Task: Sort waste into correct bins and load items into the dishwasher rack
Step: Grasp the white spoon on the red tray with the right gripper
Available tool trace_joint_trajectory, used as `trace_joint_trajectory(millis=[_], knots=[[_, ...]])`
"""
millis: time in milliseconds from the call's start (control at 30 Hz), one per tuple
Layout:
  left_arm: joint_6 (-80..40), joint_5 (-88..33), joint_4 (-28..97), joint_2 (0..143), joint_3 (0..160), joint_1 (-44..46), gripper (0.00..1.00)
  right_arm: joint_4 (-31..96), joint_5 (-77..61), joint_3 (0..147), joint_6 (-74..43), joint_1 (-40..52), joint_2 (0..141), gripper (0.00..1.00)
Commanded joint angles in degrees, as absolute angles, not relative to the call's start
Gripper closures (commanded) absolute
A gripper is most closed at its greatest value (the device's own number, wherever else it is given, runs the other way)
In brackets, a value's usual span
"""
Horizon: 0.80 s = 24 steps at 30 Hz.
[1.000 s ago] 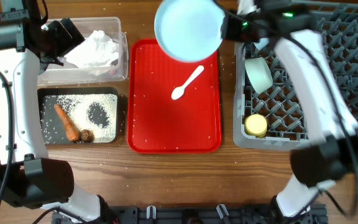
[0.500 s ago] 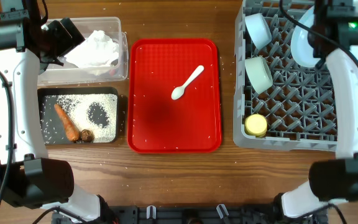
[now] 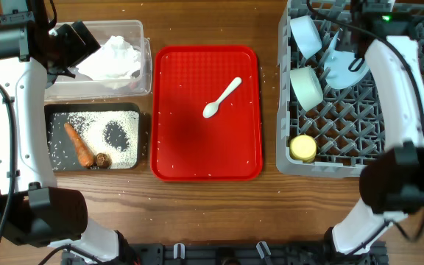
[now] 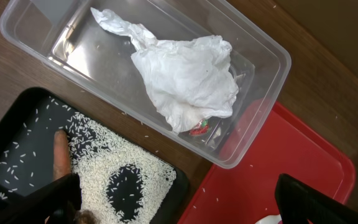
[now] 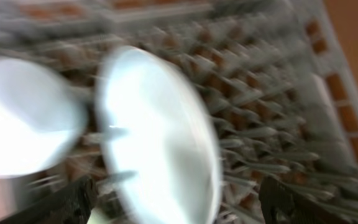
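Lower left, overhead: black tray (image 3: 56, 160) holds carrot (image 3: 79, 144) and rice. Centre: white spoon (image 3: 221, 97) lies on the red tray (image 3: 197, 147), not yet loaded. Upper right: plate (image 3: 341, 65) stands on edge between the rack (image 3: 344, 140) pegs, which prop it; my right pincer (image 5: 176, 190) gapes wide, ungripping. Upper left: left pincer (image 4: 178, 186), even wider, hovers over the tissue (image 3: 112, 59) in the clear tub (image 3: 135, 33).

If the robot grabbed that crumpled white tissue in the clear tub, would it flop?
Probably floppy: the tissue looks thin and creased, so it would sag. It likely weighs very little, being loosely bunched in the clear tub.
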<state>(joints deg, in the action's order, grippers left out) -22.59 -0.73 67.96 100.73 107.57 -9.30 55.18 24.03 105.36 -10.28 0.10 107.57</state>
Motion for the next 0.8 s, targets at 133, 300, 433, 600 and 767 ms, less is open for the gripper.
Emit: trace_joint_trajectory(millis=[133, 300, 433, 600, 767], knots=[[-22.90, -0.16, 67.81, 101.06, 107.48, -9.54, 0.00, 56.25, -3.70, 105.51, -24.29, 21.21, 104.95, 0.24], [-22.90, -0.14, 67.81, 101.06, 107.48, -9.54, 0.00, 57.80, -5.34, 105.51, -40.18, 31.03, 121.51, 0.37], [-22.90, -0.14, 67.81, 101.06, 107.48, -9.54, 0.00, 58.15, -12.47, 105.51, -42.35, 31.57, 129.45, 0.40], [-22.90, -0.14, 67.81, 101.06, 107.48, -9.54, 0.00, 56.45, -18.76, 105.51, -45.25, 31.99, 135.70, 0.40], [-22.90, -0.14, 67.81, 101.06, 107.48, -9.54, 0.00, 56.69, -18.35, 105.51, -46.68, 31.97, 136.53, 0.62]])
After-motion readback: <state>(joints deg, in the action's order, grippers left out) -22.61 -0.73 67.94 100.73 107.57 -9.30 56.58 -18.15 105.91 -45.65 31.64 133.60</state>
